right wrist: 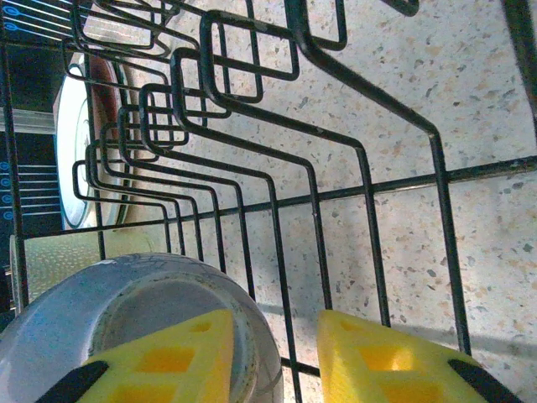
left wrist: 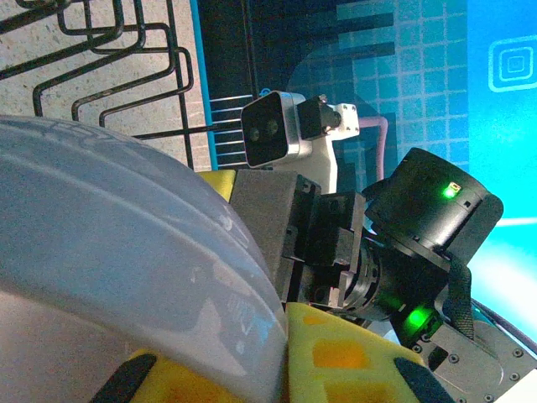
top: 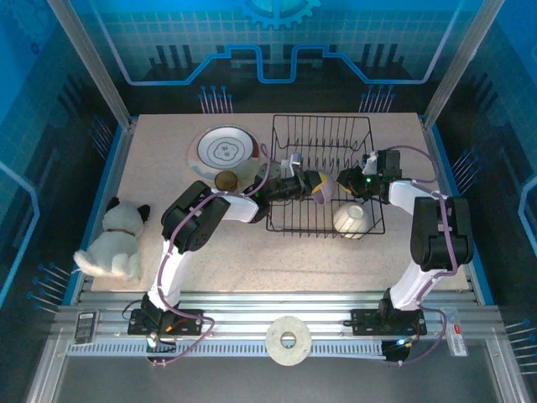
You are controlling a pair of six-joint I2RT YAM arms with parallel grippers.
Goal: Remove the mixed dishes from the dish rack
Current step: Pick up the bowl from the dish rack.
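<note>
Left gripper (left wrist: 264, 374): yellow pads close together, with the wall of the lavender bowl (left wrist: 126, 252) running down between them. I read this as a pinch on the rim, though the contact itself is cut off at the frame edge. The bowl is held up over the dish rack (top: 322, 118), about mid-rack, between my two grippers.

Right gripper (right wrist: 277, 336): partly open, with rack wire and speckled surface (top: 159, 159) showing through the gap. One finger overlaps the bowl's round centre and the other stands off to its side. It grips nothing.

Judgement: the step in hand is passing this bowl from the right gripper to the left. Two grippers at one small bowl is crowded, so only one should carry.
- As the left is to carry, draw the right straight back first, so its finger cannot hook the bowl.
- Keep the bowl above the prongs, which stand below it.
- A rim pinch lets a bowl swing, so go slowly with no wrist roll.

Further out: a white bowl (top: 351, 220) sits at the near edge of the rack, to the right, so keep the path off it. Left of the rack, on the surface, lies a plate (top: 222, 149), with a brown cup (top: 225, 180) just on its near side. I would put the bowl down to the near side of the cup, touching neither. Spread the pads only once the bowl rests.
</note>
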